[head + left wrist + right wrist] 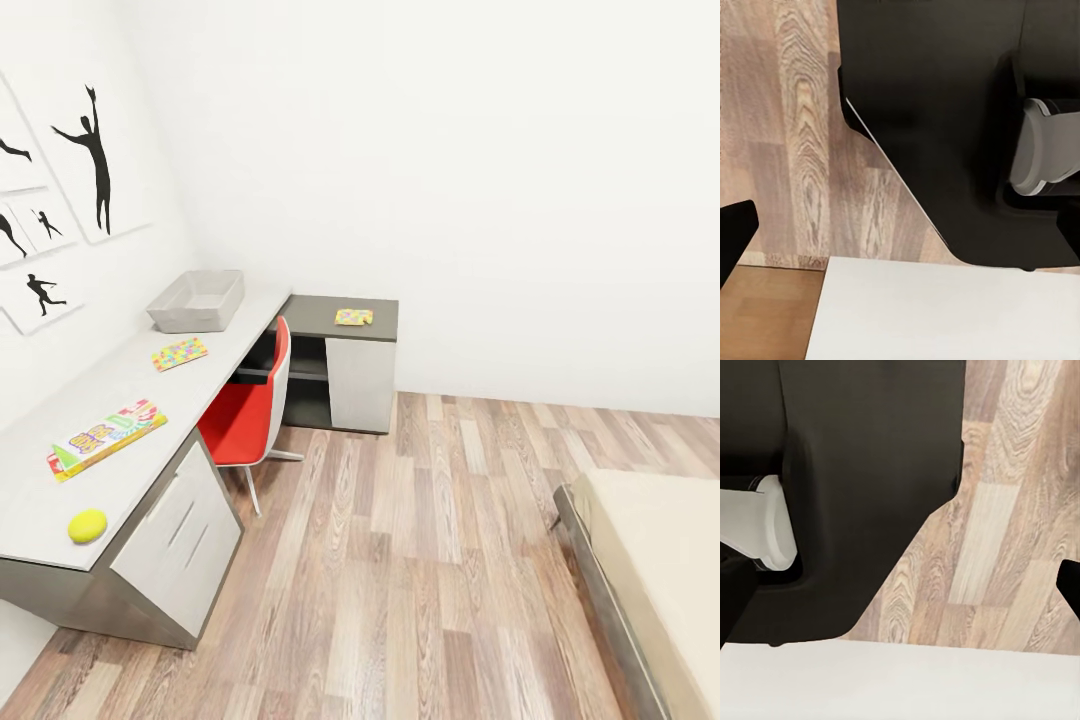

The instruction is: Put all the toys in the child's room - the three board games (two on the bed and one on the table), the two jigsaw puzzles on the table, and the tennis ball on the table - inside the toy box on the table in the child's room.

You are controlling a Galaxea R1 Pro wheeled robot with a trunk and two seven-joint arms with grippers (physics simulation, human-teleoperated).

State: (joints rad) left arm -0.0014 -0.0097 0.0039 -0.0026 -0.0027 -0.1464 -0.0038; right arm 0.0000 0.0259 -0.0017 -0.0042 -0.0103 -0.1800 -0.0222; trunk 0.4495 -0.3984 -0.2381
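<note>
Looking down from the head view at the child's room (450, 150): white walls, wood-plank floor (430, 560).

Bed (660, 570) sits at the lower right, only its cream mattress corner and grey frame in shot; I can't see any board game on that part.

Table (60, 480) is L-shaped, with a long pale grey run along the left wall and a dark grey section (320, 318) at the far corner. Red chair (250, 410) is tucked in at the table's open front edge, near the inner corner of the L.

Framed silhouette prints (60, 170) hang on the left wall above the table.

Toy box (197, 300), a grey open tray, stands at the far end of the pale section, next to the wall.

Board game (105, 438), white-green-yellow lid, lies flat mid-table toward the near end.

Jigsaw puzzle (180, 353) lies between the board game and the toy box, apart from both. Second jigsaw puzzle (354, 317) sits on the dark section, close to its right edge.

Tennis ball (88, 525) is near the table's near front corner, well apart from the toy box.

Wrist views: dark robot body panels over plank floor, plus a white surface. Left jaws state: can't tell. Right jaws state: can't tell.
</note>
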